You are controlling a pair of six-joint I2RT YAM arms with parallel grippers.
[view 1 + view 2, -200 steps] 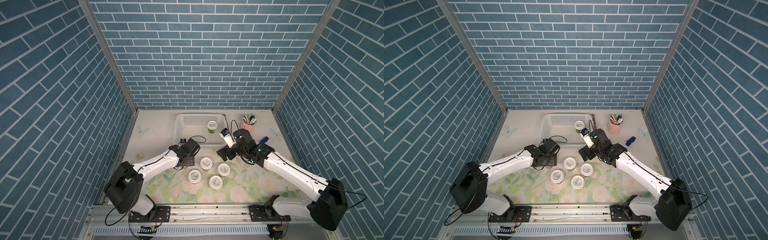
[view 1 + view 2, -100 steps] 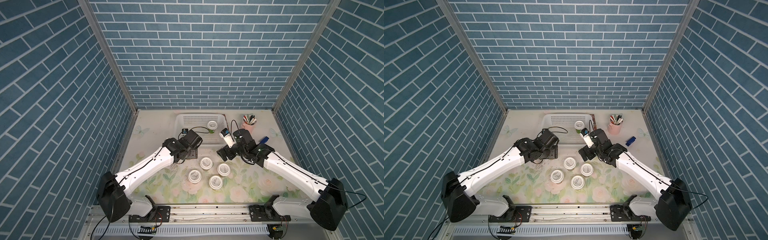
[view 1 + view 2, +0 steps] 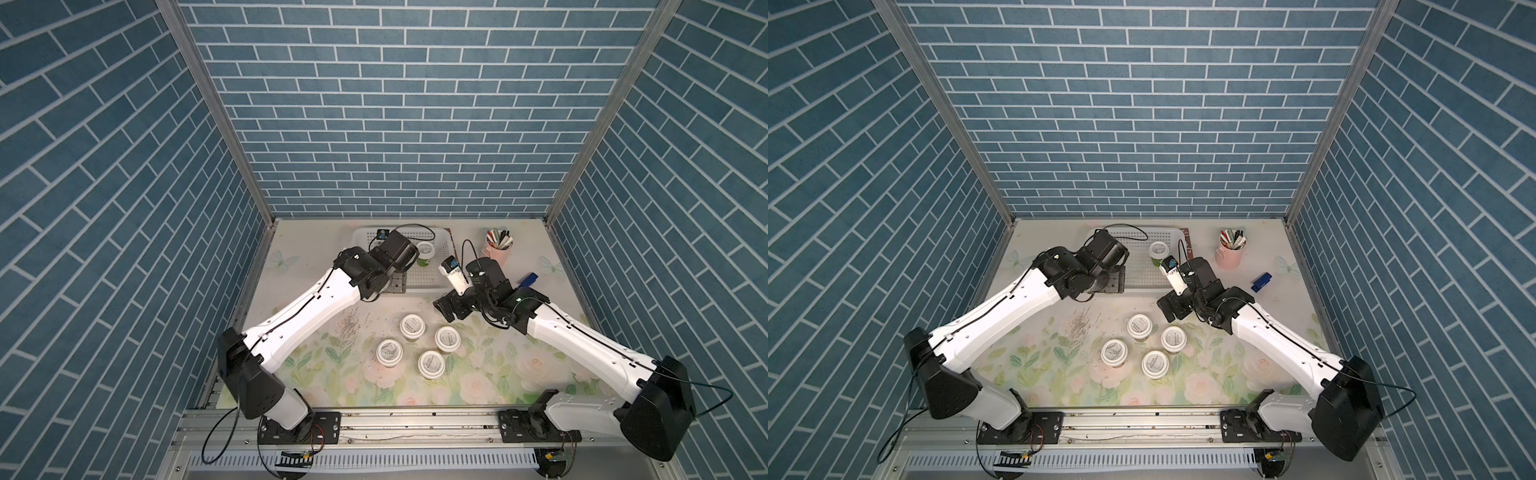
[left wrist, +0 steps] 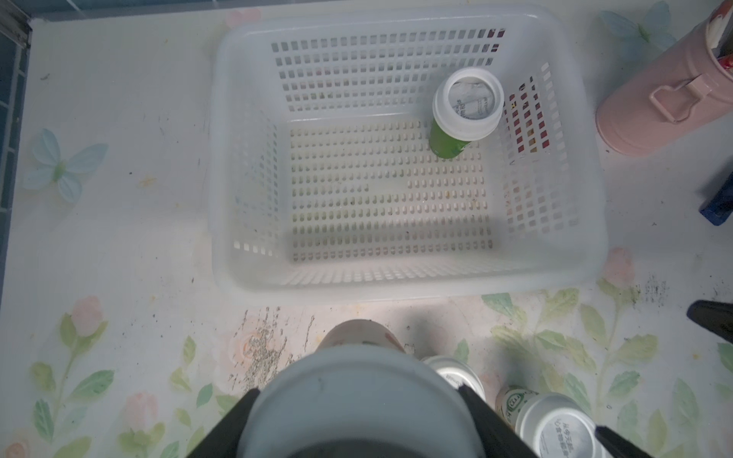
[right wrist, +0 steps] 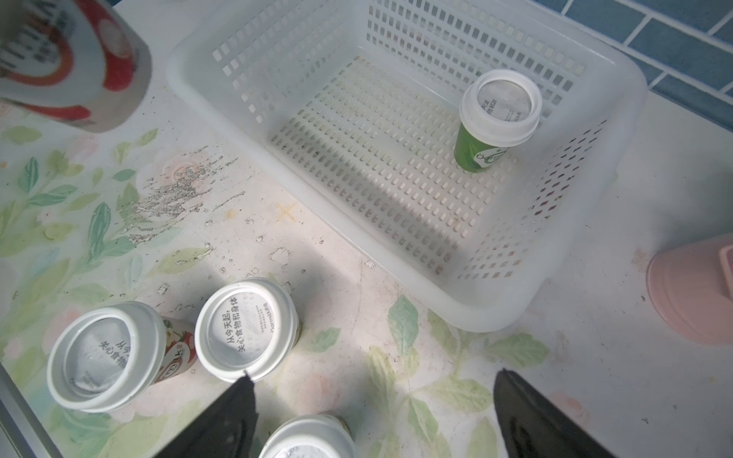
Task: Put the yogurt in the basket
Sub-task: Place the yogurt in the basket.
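The white perforated basket (image 3: 447, 237) (image 3: 1177, 233) (image 4: 254, 273) (image 5: 618, 131) stands at the back of the table. One green yogurt (image 3: 425, 250) (image 3: 1158, 250) (image 4: 468, 105) (image 5: 500, 105) stands upright in its far right corner. My left gripper (image 4: 358, 390) (image 3: 395, 286) is shut on another yogurt (image 4: 357, 372) (image 5: 71, 63), held above the table at the basket's front left corner. Several more yogurt cups (image 3: 412, 326) (image 3: 1139, 326) (image 5: 246, 329) stand grouped mid-table. Just behind them my right gripper (image 5: 373, 373) (image 3: 451, 307) (image 3: 1173, 309) hangs open and holds nothing.
A pink cup of pens (image 3: 498, 249) (image 3: 1231, 251) (image 4: 658, 115) stands right of the basket. A small blue object (image 3: 527, 280) (image 3: 1261, 281) lies further right. Blue brick walls close in the table on three sides.
My left arm has risen and swung from beside the cup group toward the basket's front left corner, carrying its yogurt. The right arm has not moved.
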